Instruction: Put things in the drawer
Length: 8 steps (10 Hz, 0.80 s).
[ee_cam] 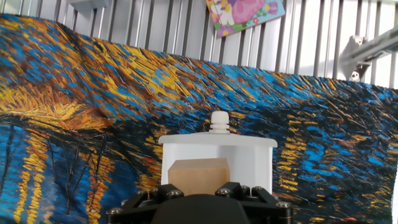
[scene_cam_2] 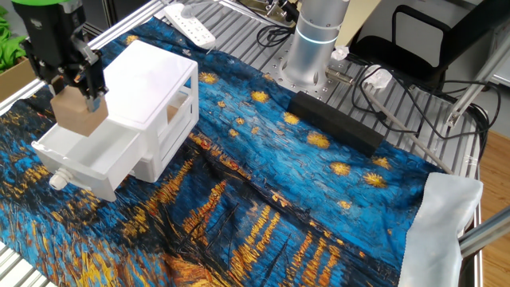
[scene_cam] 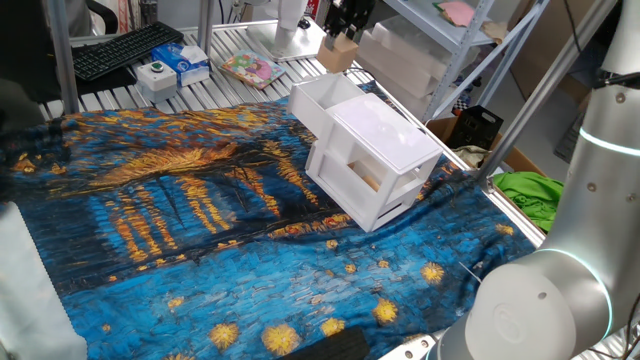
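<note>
The tan block (scene_cam_2: pixel 78 112) hangs pinched between the fingers of the gripper (scene_cam_2: pixel 73 94), directly above the pulled-out upper drawer (scene_cam_2: pixel 84 155) of the white cabinet (scene_cam_2: pixel 151 72), clear of the tray floor as far as the views show. It looks light, rigid and dry-surfaced (wood or cardboard, hard to say which), so a firm hold on two opposite flat faces should keep it from slipping. Being nearly cubic it has no real long axis; it sits square, faces roughly aligned with the drawer walls.

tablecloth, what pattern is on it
The tablecloth has a painterly starry-night print, swirling blue with yellow-orange stars and reflections. It shows best in one fixed view.
</note>
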Each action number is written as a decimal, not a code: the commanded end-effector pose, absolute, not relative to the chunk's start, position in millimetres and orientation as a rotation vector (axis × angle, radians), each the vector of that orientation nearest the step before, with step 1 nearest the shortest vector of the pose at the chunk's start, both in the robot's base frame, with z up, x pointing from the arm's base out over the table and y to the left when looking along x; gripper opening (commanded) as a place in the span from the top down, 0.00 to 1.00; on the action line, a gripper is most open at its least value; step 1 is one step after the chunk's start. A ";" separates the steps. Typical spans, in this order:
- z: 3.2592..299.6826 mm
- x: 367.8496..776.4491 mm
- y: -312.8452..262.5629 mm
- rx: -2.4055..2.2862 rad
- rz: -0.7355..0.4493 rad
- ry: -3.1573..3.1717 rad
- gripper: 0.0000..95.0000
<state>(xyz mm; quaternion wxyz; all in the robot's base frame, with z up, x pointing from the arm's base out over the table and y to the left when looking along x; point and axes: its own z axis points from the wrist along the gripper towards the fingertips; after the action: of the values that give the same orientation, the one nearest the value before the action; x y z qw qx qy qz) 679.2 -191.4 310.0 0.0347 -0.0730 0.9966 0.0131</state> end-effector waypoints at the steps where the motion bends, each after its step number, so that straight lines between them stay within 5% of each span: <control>1: 309.7 677.2 -191.8 -0.215 0.050 3.059 1.00; 8: 309.7 677.2 -191.8 -0.199 0.056 3.059 1.00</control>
<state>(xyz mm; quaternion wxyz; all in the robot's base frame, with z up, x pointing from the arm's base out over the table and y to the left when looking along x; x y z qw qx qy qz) 677.8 -191.8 310.0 0.0360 -0.0645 0.9971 0.0191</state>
